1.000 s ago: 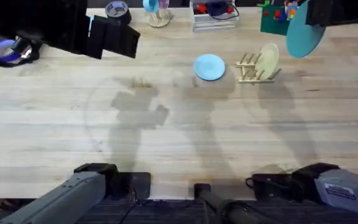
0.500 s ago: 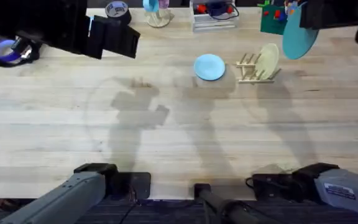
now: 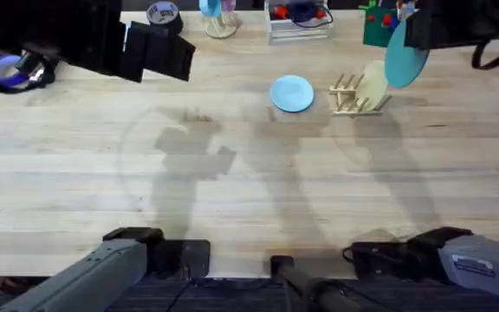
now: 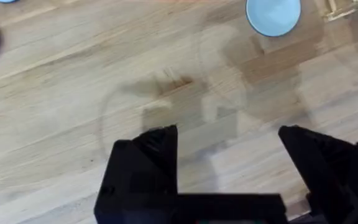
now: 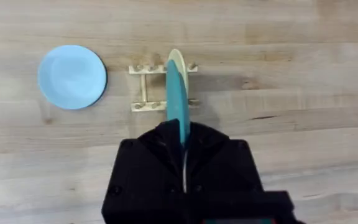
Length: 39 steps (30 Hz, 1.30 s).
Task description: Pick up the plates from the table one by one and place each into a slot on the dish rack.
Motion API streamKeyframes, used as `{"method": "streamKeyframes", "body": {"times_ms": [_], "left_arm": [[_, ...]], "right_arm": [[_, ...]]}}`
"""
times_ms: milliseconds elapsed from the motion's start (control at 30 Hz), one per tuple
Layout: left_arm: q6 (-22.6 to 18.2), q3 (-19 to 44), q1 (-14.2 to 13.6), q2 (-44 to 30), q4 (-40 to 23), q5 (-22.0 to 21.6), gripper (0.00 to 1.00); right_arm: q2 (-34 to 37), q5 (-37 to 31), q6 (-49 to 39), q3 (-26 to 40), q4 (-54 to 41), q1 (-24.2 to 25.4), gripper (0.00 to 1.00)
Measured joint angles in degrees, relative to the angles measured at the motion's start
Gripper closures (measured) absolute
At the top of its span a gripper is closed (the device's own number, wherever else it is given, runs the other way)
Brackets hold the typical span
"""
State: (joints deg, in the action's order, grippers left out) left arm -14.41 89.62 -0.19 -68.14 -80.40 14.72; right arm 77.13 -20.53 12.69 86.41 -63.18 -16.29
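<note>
Light wood counter spreads across the overhead view, with the pale blue plate lying flat just beside the dish rack, which already holds a cream plate. The right gripper grips the teal plate on edge, raised over the rack's far end.

From the left wrist, the left gripper hangs wide open above bare counter, well apart from the blue plate.

From the right wrist, the teal plate lines up edge-on over the rack. It should come down vertical into a free slot, clear of the cream plate that crowds the pegs.
</note>
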Motion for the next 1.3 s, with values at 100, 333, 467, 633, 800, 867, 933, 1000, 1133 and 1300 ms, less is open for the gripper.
{"method": "streamKeyframes", "body": {"times_ms": [100,333,467,633,800,867,933,1000,1133,1300], "left_arm": [[0.0,0.0,0.0,0.0,0.0,0.0,0.008],[0.0,0.0,0.0,0.0,0.0,0.0,0.008],[0.0,0.0,0.0,0.0,0.0,0.0,0.008],[0.0,0.0,0.0,0.0,0.0,0.0,0.008],[0.0,0.0,0.0,0.0,0.0,0.0,0.008],[0.0,0.0,0.0,0.0,0.0,0.0,0.008],[0.0,0.0,0.0,0.0,0.0,0.0,0.008],[0.0,0.0,0.0,0.0,0.0,0.0,0.008],[0.0,0.0,0.0,0.0,0.0,0.0,0.007],[0.0,0.0,0.0,0.0,0.0,0.0,0.008]], "right_arm": [[0.9,0.0,0.2,0.0,0.1,0.2,0.973],[3.6,0.0,0.2,0.0,0.3,0.6,0.973],[4.4,0.0,0.2,0.0,0.4,0.6,0.972],[4.8,0.0,0.2,-0.1,1.1,0.6,0.973],[4.8,0.0,0.2,-1.2,1.9,0.6,0.973],[4.8,0.0,0.2,-1.9,2.3,0.7,0.973],[4.8,0.0,0.2,-2.5,3.2,0.7,0.973],[4.9,0.0,0.2,-2.9,3.6,0.8,0.973],[5.4,0.0,0.2,-3.1,4.7,0.8,0.973],[7.3,1.0,0.3,-3.1,5.3,0.9,0.972]]}}
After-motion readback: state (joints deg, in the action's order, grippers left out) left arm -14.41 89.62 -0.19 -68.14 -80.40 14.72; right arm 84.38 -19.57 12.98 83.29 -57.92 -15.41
